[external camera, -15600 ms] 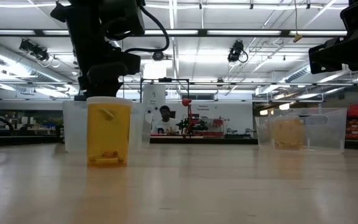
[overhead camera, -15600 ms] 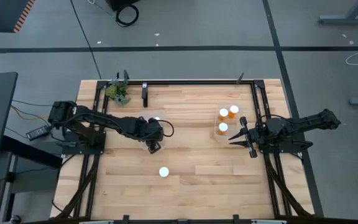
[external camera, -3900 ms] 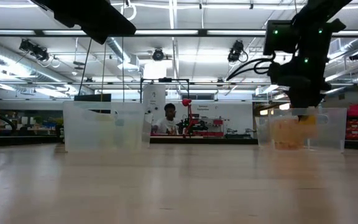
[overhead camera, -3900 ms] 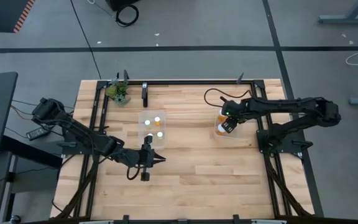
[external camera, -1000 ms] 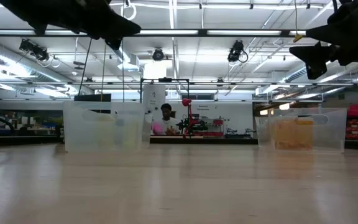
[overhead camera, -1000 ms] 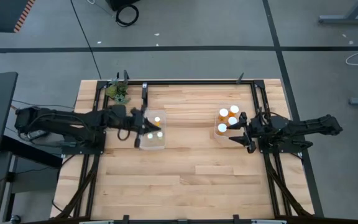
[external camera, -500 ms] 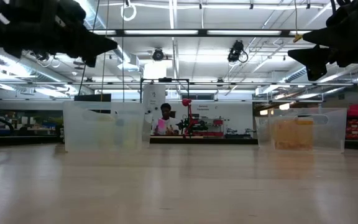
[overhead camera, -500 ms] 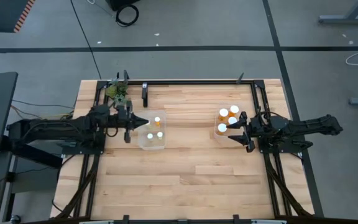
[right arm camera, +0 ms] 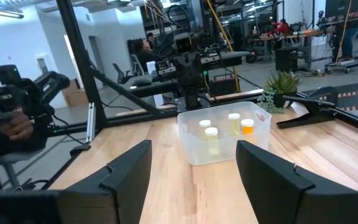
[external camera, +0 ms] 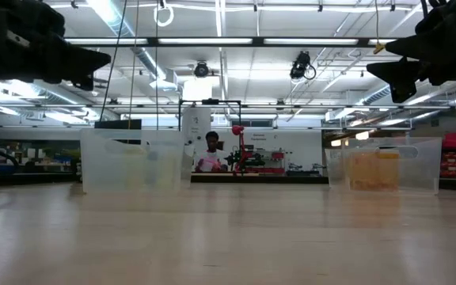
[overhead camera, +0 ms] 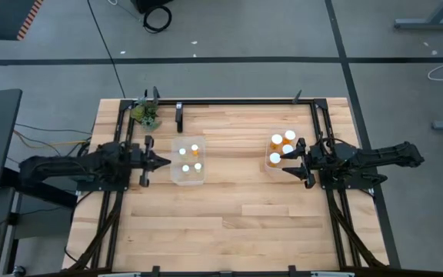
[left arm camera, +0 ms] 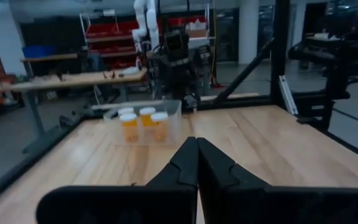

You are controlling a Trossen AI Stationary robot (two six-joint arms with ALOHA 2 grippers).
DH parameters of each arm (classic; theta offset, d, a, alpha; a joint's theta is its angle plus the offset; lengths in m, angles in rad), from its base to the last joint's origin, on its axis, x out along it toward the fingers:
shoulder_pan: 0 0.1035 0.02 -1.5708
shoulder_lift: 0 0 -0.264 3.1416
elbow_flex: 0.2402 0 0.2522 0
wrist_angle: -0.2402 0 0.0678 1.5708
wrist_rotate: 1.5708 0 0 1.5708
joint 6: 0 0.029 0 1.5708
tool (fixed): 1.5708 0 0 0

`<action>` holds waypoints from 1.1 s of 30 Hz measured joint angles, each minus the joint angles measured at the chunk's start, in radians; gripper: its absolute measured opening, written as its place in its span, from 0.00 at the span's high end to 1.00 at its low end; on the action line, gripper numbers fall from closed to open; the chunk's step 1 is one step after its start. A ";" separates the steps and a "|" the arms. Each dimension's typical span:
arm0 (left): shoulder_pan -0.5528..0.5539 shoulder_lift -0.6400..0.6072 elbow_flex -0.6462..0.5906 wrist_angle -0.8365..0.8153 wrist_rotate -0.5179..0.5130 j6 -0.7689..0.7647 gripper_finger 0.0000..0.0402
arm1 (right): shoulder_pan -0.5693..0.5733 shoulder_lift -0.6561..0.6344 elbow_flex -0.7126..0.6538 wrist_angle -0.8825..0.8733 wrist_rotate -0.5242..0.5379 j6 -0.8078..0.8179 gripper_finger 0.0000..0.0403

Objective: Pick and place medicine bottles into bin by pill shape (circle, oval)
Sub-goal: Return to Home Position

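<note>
Four bottles binned, just beside right pincer.

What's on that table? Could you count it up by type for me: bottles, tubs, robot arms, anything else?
Medicine bottles: 8 (4 in each bin)
Clear bins: 2
Robot arms: 2
Potted plant: 1
Total: 13

White-capped orange medicine bottles fill one clear bin, white-capped yellow bottles and one orange one a second clear bin, on a pale, plank-striped wooden table.
</note>
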 joint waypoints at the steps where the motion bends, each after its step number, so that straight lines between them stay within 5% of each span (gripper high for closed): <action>1: -0.002 -0.033 0.000 -0.025 0.000 0.006 0.99 | 0.000 0.000 0.000 0.000 0.000 0.000 0.40; 7: -0.024 -0.186 0.000 -0.167 0.010 -0.016 0.99 | 0.000 0.000 0.000 -0.001 0.001 0.000 0.40; 15: -0.030 -0.204 0.000 -0.190 0.009 -0.373 0.94 | 0.000 0.000 0.001 -0.005 0.000 0.000 0.40; 33: -0.030 -0.204 0.000 -0.188 0.008 -0.346 0.94 | 0.000 0.000 0.001 -0.011 0.000 0.000 0.40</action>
